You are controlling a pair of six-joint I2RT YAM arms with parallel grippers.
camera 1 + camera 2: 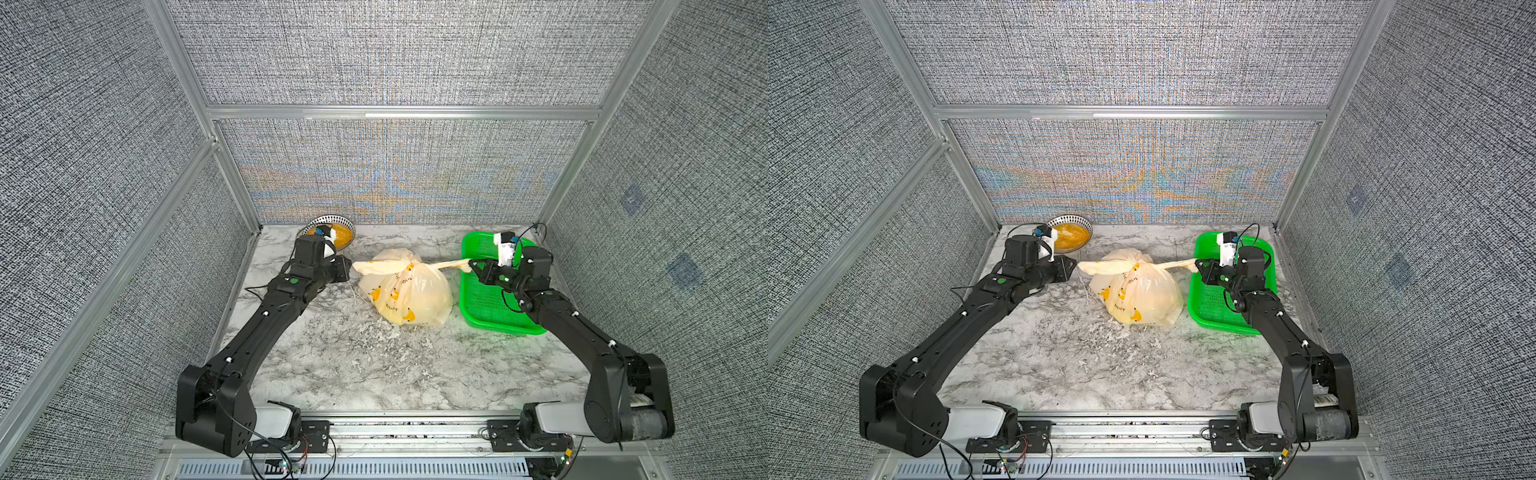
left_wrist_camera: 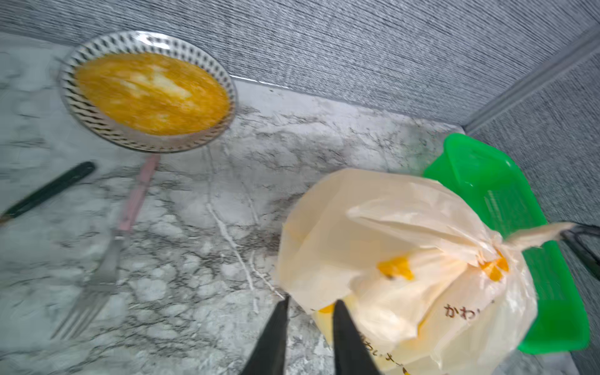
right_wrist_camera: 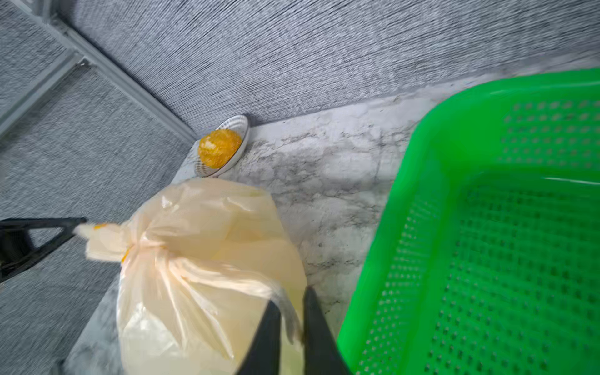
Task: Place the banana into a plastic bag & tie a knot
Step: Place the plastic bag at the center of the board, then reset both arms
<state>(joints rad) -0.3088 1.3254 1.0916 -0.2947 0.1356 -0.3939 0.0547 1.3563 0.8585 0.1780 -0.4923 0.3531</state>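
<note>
Marble-patterned bench [image 1: 332, 365]: thin cream banana-printed plastic bag [image 1: 415, 299] mid-bench, bunched knot [image 1: 409, 262] atop. Left end effector [image 1: 348, 270] spread beside one tail [image 1: 368, 268]; right end effector [image 1: 473, 266] spread, other tail [image 1: 449, 264] between. Risk: retreat snags tail, loosening knot.

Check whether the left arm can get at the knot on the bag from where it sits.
Probably yes. The left gripper is open beside one tail of the plastic bag, and the knot sits exposed on top. The right gripper is at the other tail, clear of that path.
</note>
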